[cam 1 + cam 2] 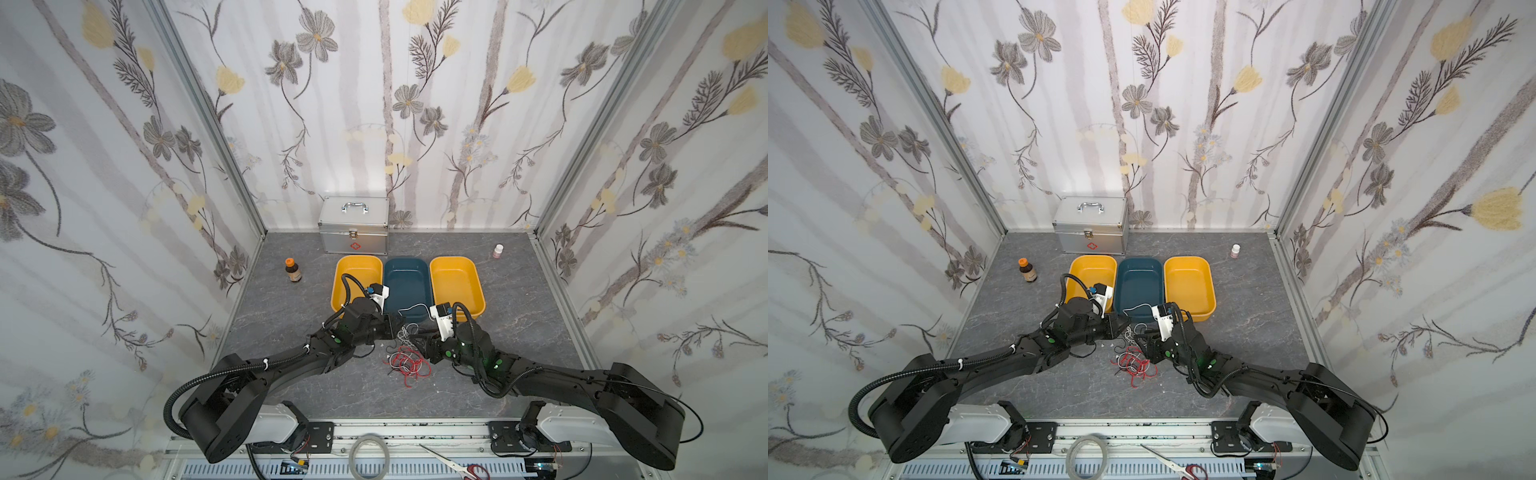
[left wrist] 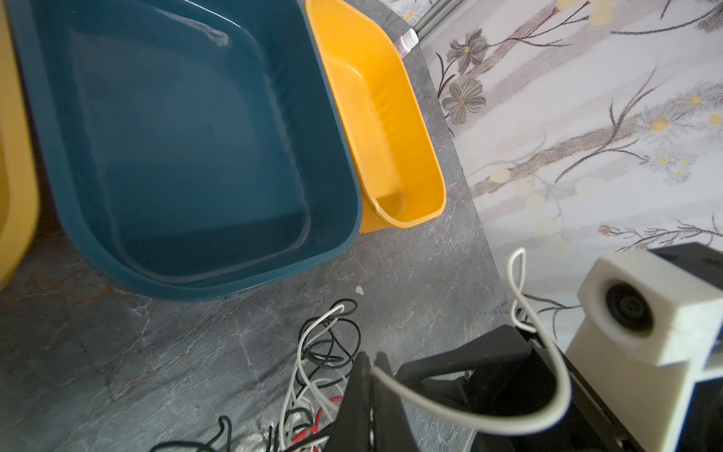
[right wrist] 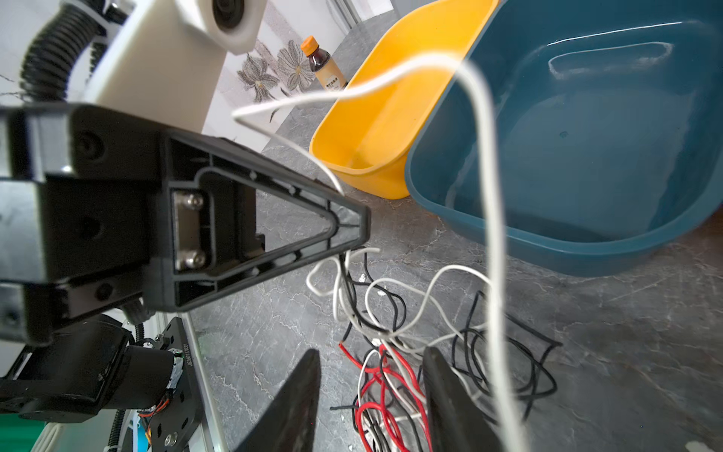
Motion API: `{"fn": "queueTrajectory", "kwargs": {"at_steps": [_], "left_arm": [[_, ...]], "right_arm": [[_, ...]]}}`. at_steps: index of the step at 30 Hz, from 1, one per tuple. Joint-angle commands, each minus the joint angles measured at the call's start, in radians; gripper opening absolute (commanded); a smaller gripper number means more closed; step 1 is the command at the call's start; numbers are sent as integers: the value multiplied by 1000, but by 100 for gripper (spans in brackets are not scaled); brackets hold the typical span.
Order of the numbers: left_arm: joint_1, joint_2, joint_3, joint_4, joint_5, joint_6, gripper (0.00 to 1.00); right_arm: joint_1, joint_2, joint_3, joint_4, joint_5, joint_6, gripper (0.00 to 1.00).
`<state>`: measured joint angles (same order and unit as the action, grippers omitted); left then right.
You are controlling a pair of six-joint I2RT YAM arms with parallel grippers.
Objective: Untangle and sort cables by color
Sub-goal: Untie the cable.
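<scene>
The left gripper [image 2: 369, 358] is clamped on a white cable [image 3: 492, 195], which arches over the lower rim of the blue bin [image 1: 405, 274] in both top views. The right gripper [image 3: 371, 352] stands with jaws apart over the tangled red, black and white cables [image 1: 405, 359], which lie on the grey table [image 1: 270, 299] just below centre of frame.

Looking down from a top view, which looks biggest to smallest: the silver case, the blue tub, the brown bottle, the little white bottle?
In a top view:
1. silver case and blue tub: too close in size to rank
2. brown bottle
3. little white bottle
</scene>
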<state>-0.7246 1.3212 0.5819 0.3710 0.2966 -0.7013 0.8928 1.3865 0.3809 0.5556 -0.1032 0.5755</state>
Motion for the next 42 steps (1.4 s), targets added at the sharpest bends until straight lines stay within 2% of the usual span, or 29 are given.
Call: {"fn": "queueTrajectory", "kwargs": {"at_steps": [1, 8, 13, 18, 23, 35, 42], "left_arm": [[4, -17, -7, 37, 9, 13, 0], [5, -30, 10, 37, 36, -6, 0], [5, -45, 6, 40, 37, -22, 0], [16, -57, 1, 40, 32, -39, 0], [42, -103, 0, 42, 17, -69, 0], [79, -158, -17, 34, -4, -101, 0], [106, -205, -11, 31, 3, -116, 0]], "right_arm": [[-3, -5, -3, 46, -16, -10, 45], [14, 103, 72, 73, -28, -65, 45], [25, 183, 129, 100, -45, -75, 40], [27, 191, 126, 95, -42, -72, 18], [29, 179, 100, 49, -40, -68, 11], [28, 128, 47, -27, -41, -64, 11], [29, 115, 29, -75, -24, -61, 15]]}}
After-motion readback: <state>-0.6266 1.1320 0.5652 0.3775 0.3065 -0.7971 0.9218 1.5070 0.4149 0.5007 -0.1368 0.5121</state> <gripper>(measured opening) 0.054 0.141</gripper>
